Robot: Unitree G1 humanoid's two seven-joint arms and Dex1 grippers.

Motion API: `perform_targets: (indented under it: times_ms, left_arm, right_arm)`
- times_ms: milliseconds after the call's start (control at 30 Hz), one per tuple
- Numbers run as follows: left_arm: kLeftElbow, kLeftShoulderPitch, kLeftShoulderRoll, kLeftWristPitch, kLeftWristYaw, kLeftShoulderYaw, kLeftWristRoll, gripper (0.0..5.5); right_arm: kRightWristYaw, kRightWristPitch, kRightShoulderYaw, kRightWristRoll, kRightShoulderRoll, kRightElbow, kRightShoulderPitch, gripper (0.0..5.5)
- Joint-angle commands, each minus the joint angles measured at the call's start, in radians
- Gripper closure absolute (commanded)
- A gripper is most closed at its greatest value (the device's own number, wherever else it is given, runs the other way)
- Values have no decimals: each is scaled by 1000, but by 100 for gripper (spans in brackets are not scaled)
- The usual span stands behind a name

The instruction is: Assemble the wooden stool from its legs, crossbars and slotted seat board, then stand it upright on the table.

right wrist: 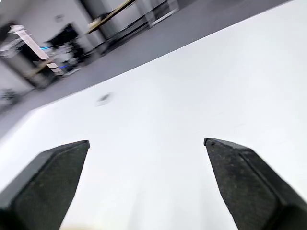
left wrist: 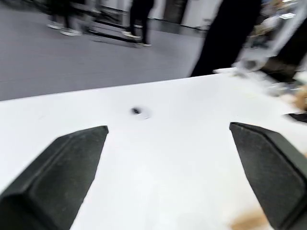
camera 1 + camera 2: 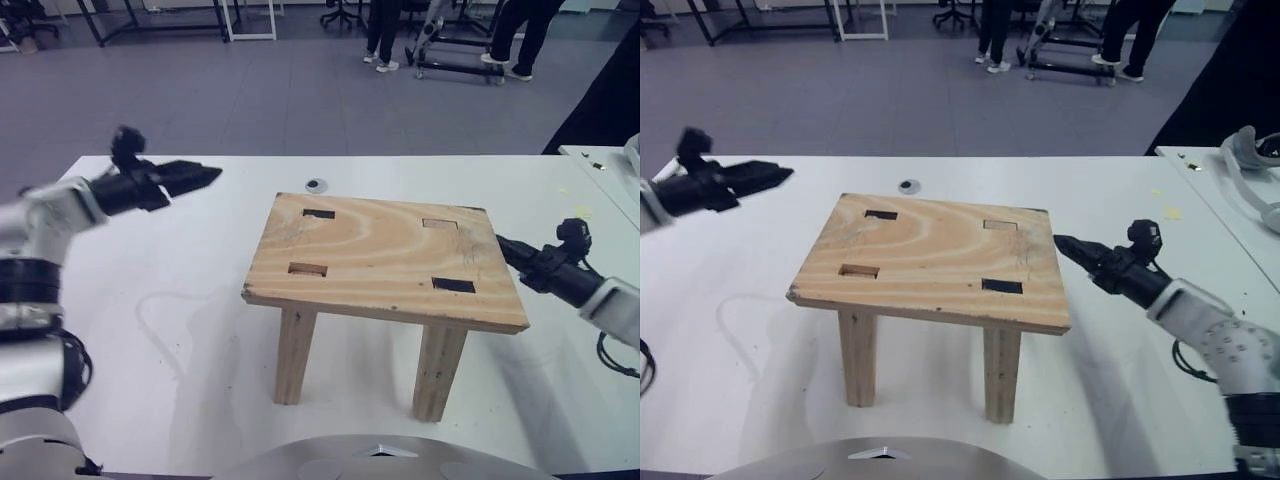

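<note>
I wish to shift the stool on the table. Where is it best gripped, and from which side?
Likely the seat board at its short edges, one claw per side: left claw from the left, right claw from the right. The board lies flat and overhangs the legs, so a claw can close over its thin edge.

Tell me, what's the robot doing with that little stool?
The wooden stool looks all put together and stands upright on the white table, with its slotted seat on top. The robot isn't holding it right now. Its left jaws hover open above the table to the left of the stool, and its right jaws are open close by the seat's right edge, gripping nothing.
</note>
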Motion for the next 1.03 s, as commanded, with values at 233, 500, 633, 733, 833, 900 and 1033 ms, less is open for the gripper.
perform_targets:
  times_ms: [233, 500, 633, 733, 833, 900, 1033]
  left_arm:
    - [71, 131, -359, -538, 473, 42, 369, 83]
    - [39, 130, -393, -567, 450, 49, 414, 83]
    - [20, 139, -384, -533, 459, 85, 410, 83]
    - [15, 136, -382, -516, 459, 91, 419, 83]
    - [7, 131, -389, -503, 462, 96, 425, 83]
    - [-9, 126, -390, -488, 468, 97, 433, 83]
    - [-126, 18, -382, -361, 515, 46, 493, 83]
  right_arm:
    - [-203, -652, 48, -758, 269, 491, -352, 105]
    - [-102, -675, -2, -807, 338, 504, -379, 105]
    - [-68, -676, -16, -812, 369, 487, -350, 105]
    - [-51, -670, -26, -818, 389, 469, -340, 105]
    - [-36, -667, -43, -829, 386, 460, -327, 105]
    - [-25, -658, -64, -831, 369, 450, -317, 105]
    - [17, -602, -146, -821, 284, 389, -239, 105]
